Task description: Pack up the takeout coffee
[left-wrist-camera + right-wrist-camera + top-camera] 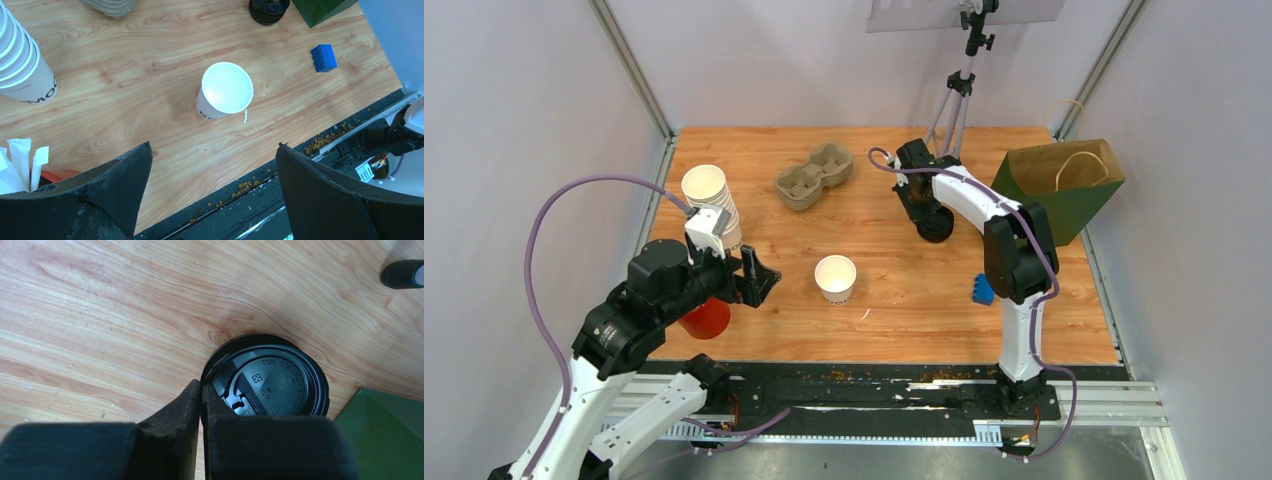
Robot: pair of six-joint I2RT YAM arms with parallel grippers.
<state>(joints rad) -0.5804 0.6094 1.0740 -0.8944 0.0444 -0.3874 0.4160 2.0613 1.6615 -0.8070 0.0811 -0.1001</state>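
White paper cup (835, 278) and black lid (272, 382), well apart.
Cup upright, lidless, white inside, dark lettering low on its side. Lid round, embossed face up, lying level farther back, to the right.

The table holds one open white cup (835, 278), one stack of cups (709, 205) too close-nested to count, and one red cup (707, 320) with at least two sticks (20, 155). One carrier (814, 176) has two wells. One lid (272, 382) tops a dark pile of unclear number. There is one bag (1064, 185), one brick (983, 290), one tripod (954, 100), and two arms: left arm (639, 310), right arm (1014, 250).
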